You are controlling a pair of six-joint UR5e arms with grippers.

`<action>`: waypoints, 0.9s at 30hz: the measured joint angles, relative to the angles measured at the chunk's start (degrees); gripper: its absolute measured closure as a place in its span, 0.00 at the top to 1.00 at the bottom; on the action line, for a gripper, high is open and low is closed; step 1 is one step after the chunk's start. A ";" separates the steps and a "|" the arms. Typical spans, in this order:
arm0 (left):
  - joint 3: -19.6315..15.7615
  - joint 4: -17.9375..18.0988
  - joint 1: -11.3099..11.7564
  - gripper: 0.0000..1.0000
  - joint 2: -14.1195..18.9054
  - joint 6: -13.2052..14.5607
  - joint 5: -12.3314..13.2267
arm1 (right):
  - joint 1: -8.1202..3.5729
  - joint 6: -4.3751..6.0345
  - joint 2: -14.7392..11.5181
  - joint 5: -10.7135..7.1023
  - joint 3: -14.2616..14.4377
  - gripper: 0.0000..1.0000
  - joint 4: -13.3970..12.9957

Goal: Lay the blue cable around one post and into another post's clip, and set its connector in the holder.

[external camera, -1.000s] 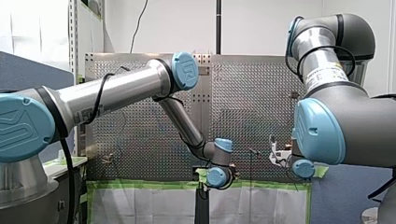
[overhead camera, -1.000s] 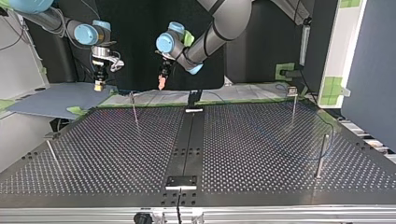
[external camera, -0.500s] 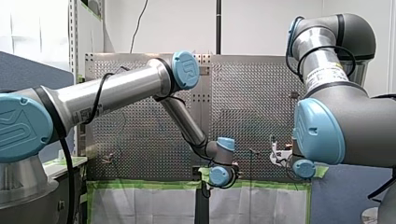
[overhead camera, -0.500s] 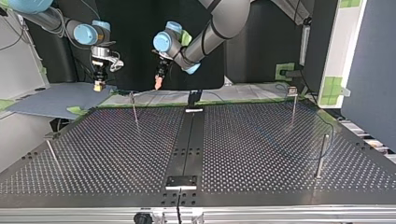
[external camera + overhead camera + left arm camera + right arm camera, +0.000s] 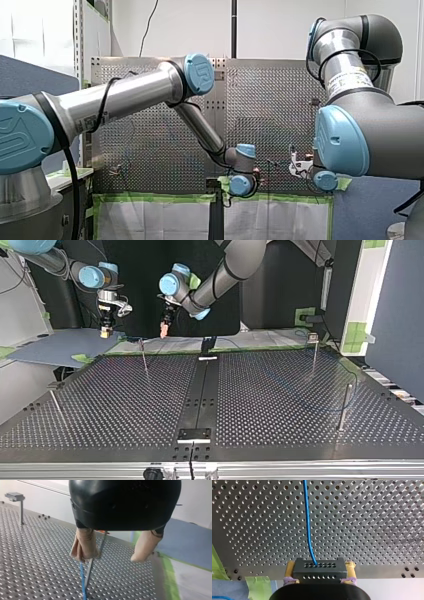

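Observation:
My right gripper (image 5: 320, 580) is shut on the black connector (image 5: 317, 570), its yellow pads (image 5: 290, 568) on either side. The blue cable (image 5: 307, 520) runs from the connector out over the perforated table (image 5: 374, 525). In the top view this gripper (image 5: 105, 331) hangs beyond the table's far edge at the left. My left gripper (image 5: 113, 555) is open, with nothing between its beige pads (image 5: 84, 545). The blue cable (image 5: 82, 580) and a thin post (image 5: 89, 571) lie just below its one finger. In the top view it (image 5: 163, 331) hovers above that post (image 5: 143, 357).
More posts stand on the table (image 5: 100, 405): one with a clip head (image 5: 313, 347) at the far right, one (image 5: 343, 407) at the right, one (image 5: 56, 407) at the left. A black plate (image 5: 195, 435) sits near the front edge. Green tape (image 5: 357, 332) marks the borders.
My left gripper has moved toward the top view's left, nearer the far-left post. My right gripper has stayed still, holding the connector.

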 joint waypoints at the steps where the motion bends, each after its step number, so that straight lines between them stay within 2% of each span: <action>1: 0.11 0.23 -0.07 1.00 0.13 0.00 -0.08 | 0.00 0.01 0.00 -0.03 -0.02 0.00 -0.02; 8: 1.83 0.86 -0.40 1.00 0.43 -0.24 -1.14 | -0.01 0.05 0.00 -0.09 -0.08 0.00 -0.04; 16: 2.30 2.76 -0.26 1.00 0.34 -3.26 -4.17 | -0.02 -0.26 -0.01 -0.03 0.00 0.00 0.25; 22: 2.55 1.80 0.33 1.00 0.15 -4.90 -5.16 | -0.06 -1.05 -0.07 -0.06 0.04 0.00 0.95; 27: 3.36 -0.21 0.73 1.00 -0.16 -5.53 -5.11 | -0.11 -1.13 -0.38 -0.25 0.31 0.00 1.13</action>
